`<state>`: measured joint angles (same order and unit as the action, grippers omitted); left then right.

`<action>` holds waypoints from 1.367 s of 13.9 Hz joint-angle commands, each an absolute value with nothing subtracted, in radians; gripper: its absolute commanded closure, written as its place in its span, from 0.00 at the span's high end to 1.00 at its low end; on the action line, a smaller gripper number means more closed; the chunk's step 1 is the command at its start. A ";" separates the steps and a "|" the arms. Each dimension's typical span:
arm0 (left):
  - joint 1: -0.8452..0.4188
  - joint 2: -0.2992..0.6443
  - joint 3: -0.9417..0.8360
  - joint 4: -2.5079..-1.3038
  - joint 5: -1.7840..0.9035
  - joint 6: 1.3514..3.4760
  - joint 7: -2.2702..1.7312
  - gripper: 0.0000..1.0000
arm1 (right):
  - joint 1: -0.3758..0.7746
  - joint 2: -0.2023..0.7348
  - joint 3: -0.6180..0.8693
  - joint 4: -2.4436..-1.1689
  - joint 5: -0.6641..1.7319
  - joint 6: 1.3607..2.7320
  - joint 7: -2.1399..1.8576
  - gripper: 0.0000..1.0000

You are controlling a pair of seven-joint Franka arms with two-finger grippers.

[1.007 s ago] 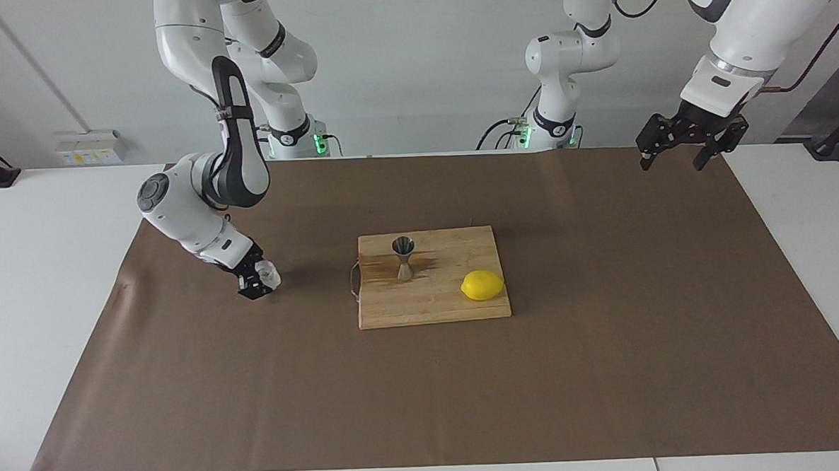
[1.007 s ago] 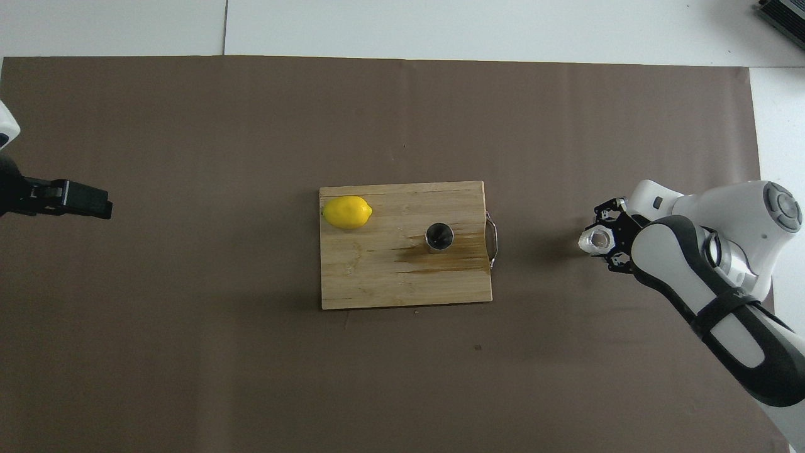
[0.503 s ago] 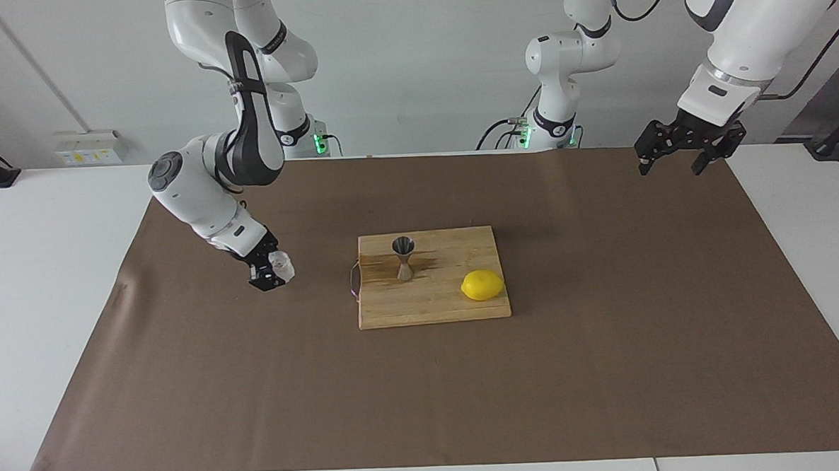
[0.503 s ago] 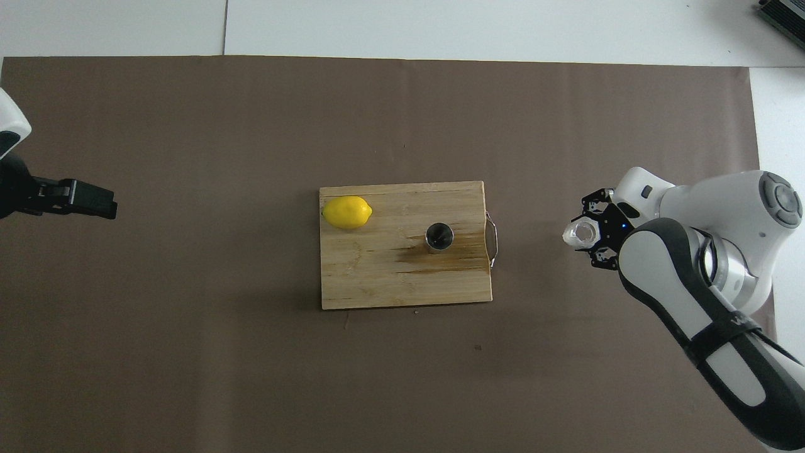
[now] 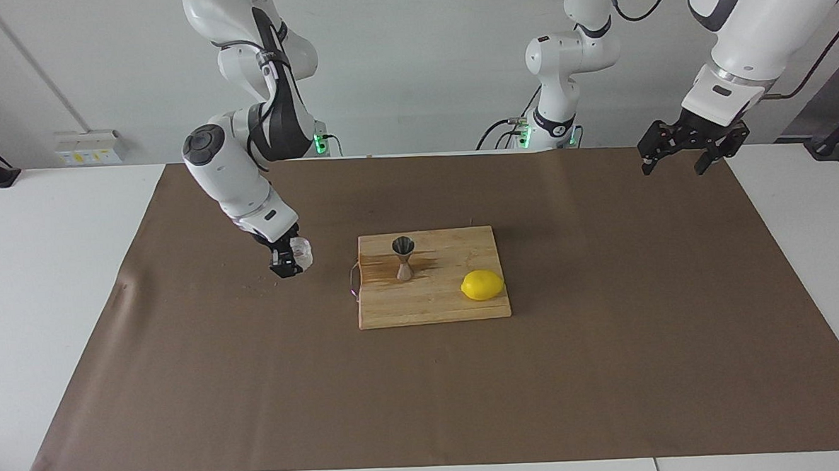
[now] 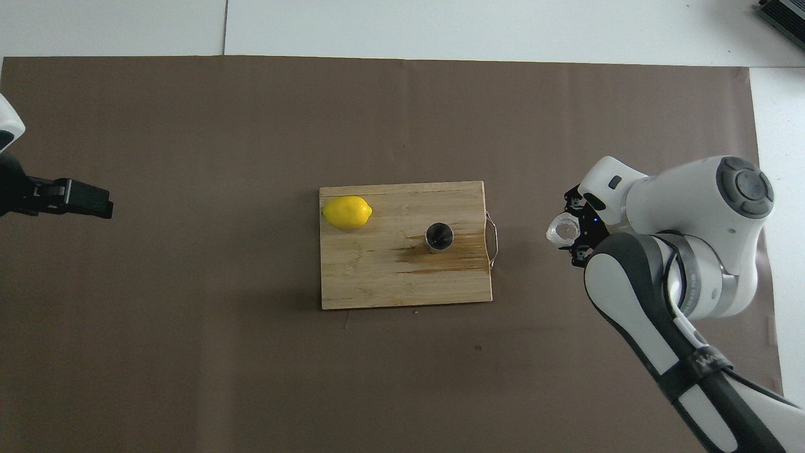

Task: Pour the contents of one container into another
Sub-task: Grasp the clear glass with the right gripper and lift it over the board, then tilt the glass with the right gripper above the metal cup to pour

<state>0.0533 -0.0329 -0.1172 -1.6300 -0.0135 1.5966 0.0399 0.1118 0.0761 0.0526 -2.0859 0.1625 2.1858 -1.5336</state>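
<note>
Brown paper covers a white table (image 5: 55, 315) where a wooden cutting board (image 5: 433, 309) holds a steel jigger (image 5: 403, 257), upright with its mouth open to receive a pour, and a lemon (image 5: 482, 285) beside it. The right gripper (image 5: 289, 259) clamps a faceted glass tumbler (image 5: 301, 253) by its sides, held over the paper toward the right arm's end, apparently bound for the jigger. The left gripper (image 5: 679, 155) waits, jaws spread and empty, over the left arm's end.
</note>
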 commanded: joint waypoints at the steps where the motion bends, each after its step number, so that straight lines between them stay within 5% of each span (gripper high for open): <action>1: 0.064 -0.043 -0.124 -1.641 -0.002 1.597 0.048 1.00 | 0.178 0.061 0.054 -2.027 0.069 2.096 -1.360 0.00; 8: 0.064 -0.043 -0.124 -1.641 -0.002 1.597 0.048 1.00 | 0.366 0.078 0.054 -1.944 -0.164 2.037 -1.045 0.00; 14: 0.064 -0.043 -0.124 -1.643 -0.002 1.597 0.048 1.00 | 0.497 0.215 0.054 -1.723 -0.302 1.856 -0.891 0.00; 19: 0.064 -0.043 -0.124 -1.641 -0.002 1.597 0.048 1.00 | 0.545 0.245 0.054 -1.703 -0.394 1.832 -0.867 0.00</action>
